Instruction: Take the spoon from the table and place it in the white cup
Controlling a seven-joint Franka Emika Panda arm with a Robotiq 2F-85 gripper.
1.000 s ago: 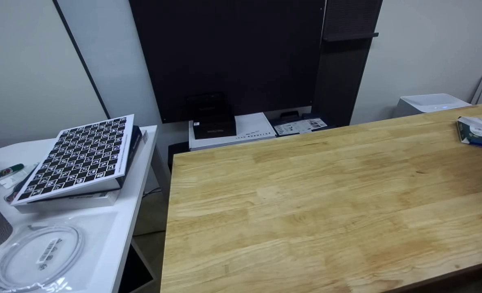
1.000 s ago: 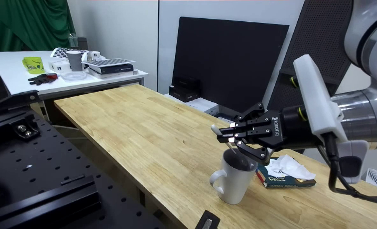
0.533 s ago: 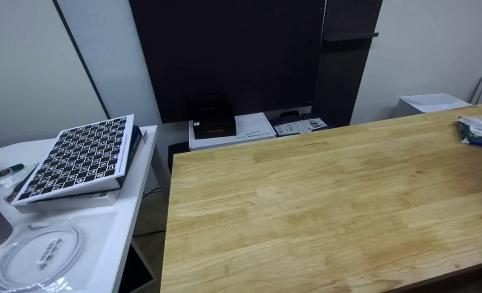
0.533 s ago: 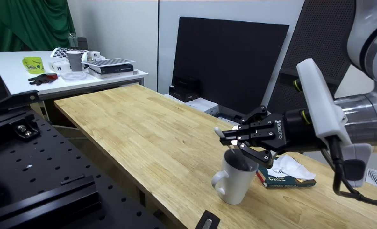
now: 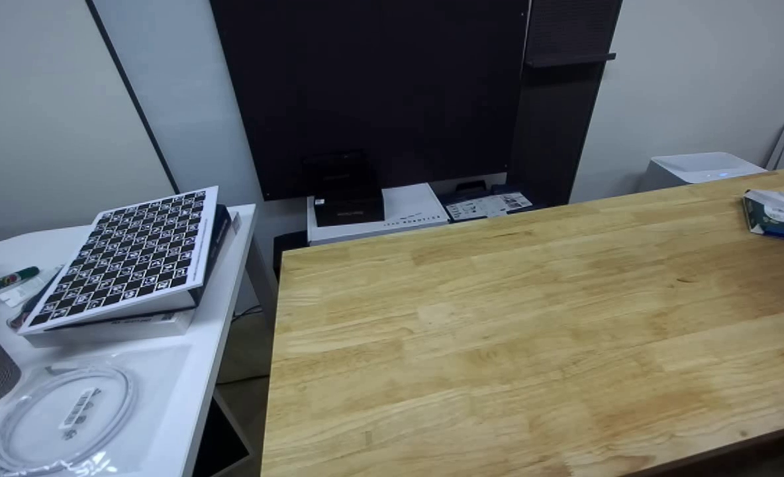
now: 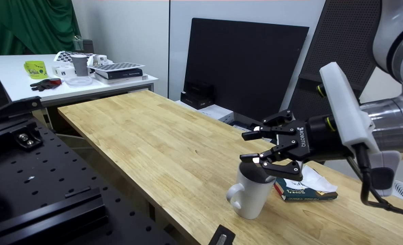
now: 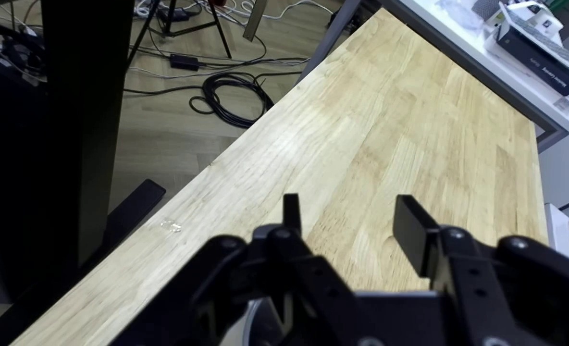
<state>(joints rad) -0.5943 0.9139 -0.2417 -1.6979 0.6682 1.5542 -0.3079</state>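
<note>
The white cup (image 6: 251, 199) stands upright on the wooden table in an exterior view, its handle toward the left. A bit of its wall (image 7: 233, 333) and dark inside shows low in the wrist view, behind my gripper's linkage. My gripper (image 6: 248, 146) is open, with its lower finger just above the cup's mouth. In the wrist view the gripper (image 7: 347, 211) has its jaws wide apart with nothing between them. Only the spoon's light end shows now, at the right of the cup's rim; the cup's inside is largely hidden, so I cannot tell how it lies.
A green box with white tissue (image 6: 307, 185) lies beside the cup; it also shows in an exterior view (image 5: 783, 215). A black perforated platform (image 6: 68, 190) runs along the table's near side. A white table with books and cups (image 6: 21, 75) stands at the far end.
My gripper has opened and drawn back slightly to the right. The spoon, held between the fingers with its lower end in the cup, has left them and shows only its light end at the right of the cup's rim. The cup looks unmoved.
</note>
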